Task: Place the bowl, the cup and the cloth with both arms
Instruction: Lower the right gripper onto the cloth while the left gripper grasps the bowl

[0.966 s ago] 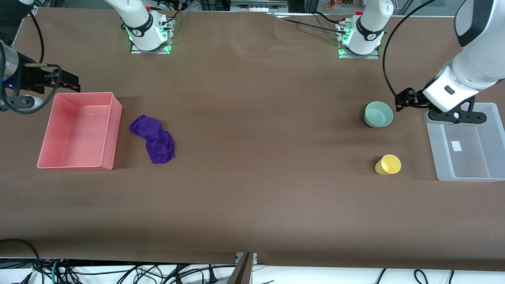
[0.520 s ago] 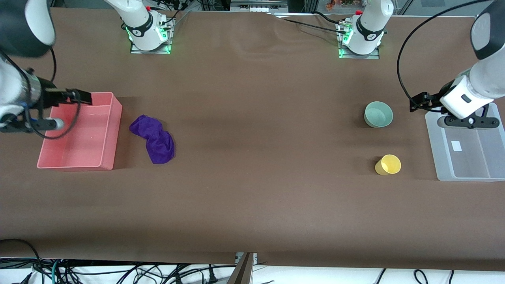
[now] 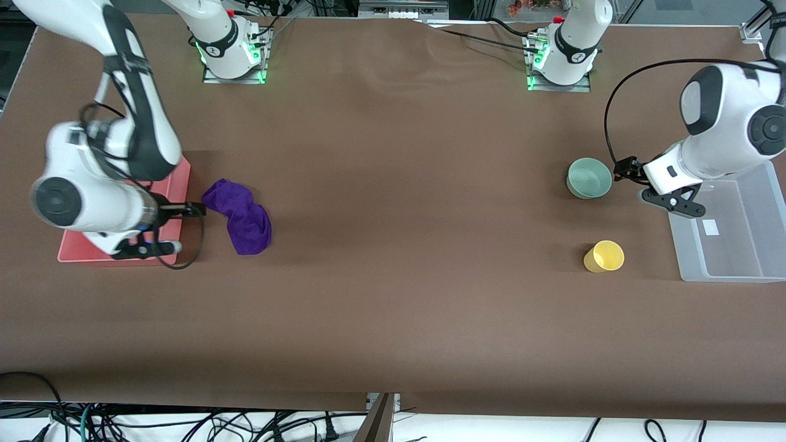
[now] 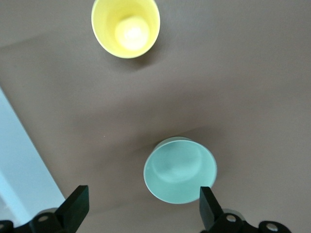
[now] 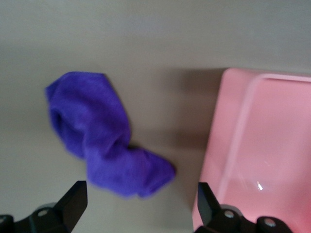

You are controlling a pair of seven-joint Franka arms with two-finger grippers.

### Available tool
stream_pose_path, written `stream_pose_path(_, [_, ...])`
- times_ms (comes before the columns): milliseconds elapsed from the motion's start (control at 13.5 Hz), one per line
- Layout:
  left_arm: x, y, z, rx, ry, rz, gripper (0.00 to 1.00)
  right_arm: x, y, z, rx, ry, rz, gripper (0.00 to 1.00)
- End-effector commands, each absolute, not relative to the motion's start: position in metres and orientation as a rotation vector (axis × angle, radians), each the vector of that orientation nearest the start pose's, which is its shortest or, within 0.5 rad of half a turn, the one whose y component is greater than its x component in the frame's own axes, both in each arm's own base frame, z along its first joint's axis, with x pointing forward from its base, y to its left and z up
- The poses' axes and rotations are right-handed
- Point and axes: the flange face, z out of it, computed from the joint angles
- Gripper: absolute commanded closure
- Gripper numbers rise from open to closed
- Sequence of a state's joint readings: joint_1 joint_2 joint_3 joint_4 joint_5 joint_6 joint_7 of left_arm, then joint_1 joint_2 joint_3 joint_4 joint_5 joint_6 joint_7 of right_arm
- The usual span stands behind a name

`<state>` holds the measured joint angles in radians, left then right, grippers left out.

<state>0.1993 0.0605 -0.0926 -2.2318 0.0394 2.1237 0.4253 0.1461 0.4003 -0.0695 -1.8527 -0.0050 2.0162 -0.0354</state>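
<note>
Both arms have swung inward since earlier. The right gripper (image 3: 195, 210), fingers spread, hangs over the pink bin's (image 3: 178, 184) edge, cloth (image 3: 239, 216) at its 3 o'clock. The left gripper (image 3: 623, 167), released, hovers beside the smooth mint bowl (image 3: 589, 177); the yellow cup (image 3: 604, 256) sits at the bowl's 6 o'clock.

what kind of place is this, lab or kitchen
Most likely a robotics lab: two arms bolted to a brown-covered table, loose cables along its edge, and a pink bin and clear bin set out for sorting.
</note>
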Motion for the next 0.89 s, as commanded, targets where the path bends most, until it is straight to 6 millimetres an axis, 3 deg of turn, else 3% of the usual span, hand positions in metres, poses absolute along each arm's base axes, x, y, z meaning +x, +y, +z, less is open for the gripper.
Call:
stream_pose_path(0, [0.477, 0.063, 0.295, -3.077, 0.624, 0.203, 0.0, 0.563, 0.063, 0.251, -3.134, -0.206, 0.303, 0.0])
stream_pose_path(223, [0.464, 0.061, 0.241, -3.071, 0.706, 0.153, 0.03, 0.544, 0.092, 0.227, -3.117, -0.276, 0.297, 0.0])
stream_pose_path(372, [0.462, 0.076, 0.211, -3.07, 0.777, 0.149, 0.07, 0.534, 0.117, 0.212, -3.132, -0.171, 0.271, 0.0])
stream_pose_path(446, [0.46, 0.08, 0.201, -3.068, 0.81, 0.153, 0.1, 0.534, 0.118, 0.2, -3.133, -0.169, 0.27, 0.0])
stream_pose_path(520, [0.457, 0.083, 0.192, -3.075, 0.818, 0.169, 0.24, 0.533, 0.121, 0.192, -3.131, -0.18, 0.259, 0.0])
stream_pose_path(595, [0.458, 0.083, 0.191, -3.077, 0.816, 0.17, 0.54, 0.53, 0.127, 0.182, -3.13, -0.194, 0.256, 0.0])
stream_pose_path(669, [0.456, 0.082, 0.185, -3.083, 0.818, 0.189, 0.82, 0.524, 0.126, 0.175, -3.129, -0.196, 0.245, 0.08])
stream_pose_path(743, [0.455, 0.082, 0.184, -3.083, 0.818, 0.192, 1.0, 0.52, 0.121, 0.171, -3.128, -0.189, 0.233, 0.36])
stream_pose_path(818, [0.456, 0.082, 0.185, -3.082, 0.817, 0.187, 1.0, 0.519, 0.117, 0.17, -3.128, -0.184, 0.247, 0.72])
